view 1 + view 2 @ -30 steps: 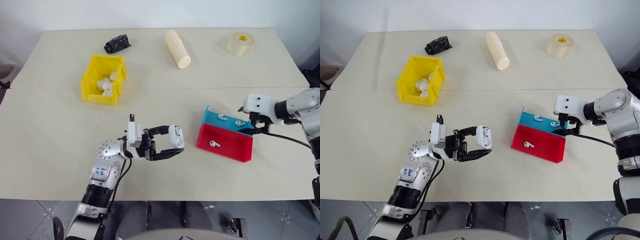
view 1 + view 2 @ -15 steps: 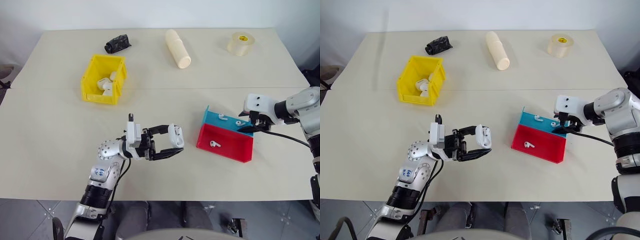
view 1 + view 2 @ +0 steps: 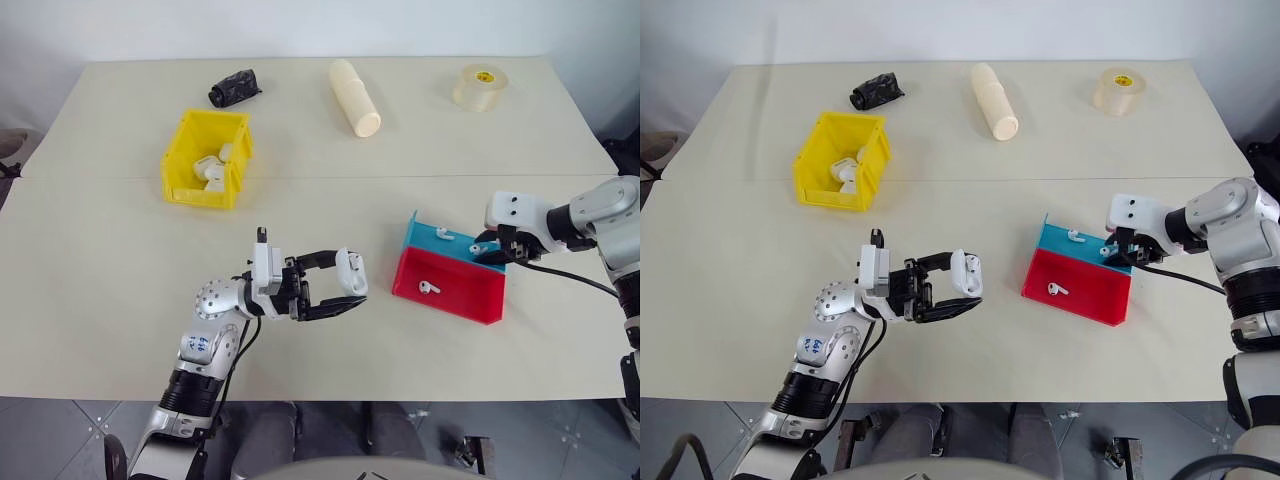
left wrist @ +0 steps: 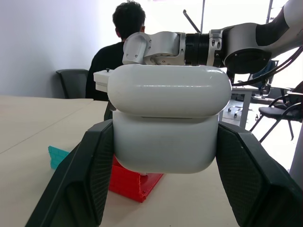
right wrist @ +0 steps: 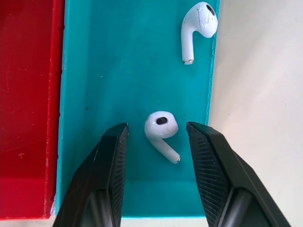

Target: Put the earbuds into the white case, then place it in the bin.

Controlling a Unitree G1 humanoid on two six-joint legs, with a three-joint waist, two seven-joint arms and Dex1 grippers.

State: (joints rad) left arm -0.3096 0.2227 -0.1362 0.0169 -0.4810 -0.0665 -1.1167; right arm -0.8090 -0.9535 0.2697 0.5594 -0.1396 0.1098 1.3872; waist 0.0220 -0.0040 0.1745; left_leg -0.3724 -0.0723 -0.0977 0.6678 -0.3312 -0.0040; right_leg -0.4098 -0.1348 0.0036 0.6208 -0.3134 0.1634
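My left gripper [image 3: 352, 284] is shut on the white case [image 3: 350, 272] and holds it above the table's middle; in the left wrist view the case [image 4: 165, 118] sits, lid open, between both fingers [image 4: 90, 175]. My right gripper [image 3: 487, 252] points down into the blue tray [image 3: 420, 240]. In the right wrist view it is open, its fingers [image 5: 111, 161] either side of one earbud [image 5: 161, 130] with small gaps. A second earbud [image 5: 196, 26] lies farther along that tray. Another earbud [image 3: 430, 288] rests in the red tray [image 3: 465, 295]. The yellow bin [image 3: 205, 193] stands at the left with white pieces inside.
A cream cylinder [image 3: 355, 97], a roll of clear tape [image 3: 479, 87] and a black crumpled object [image 3: 234, 87] lie along the table's far side. A seated person [image 4: 118, 42] shows in the background of the left wrist view.
My right gripper's fingers have drawn closer together around the earbud in the blue tray. The left gripper and the case have stayed where they were.
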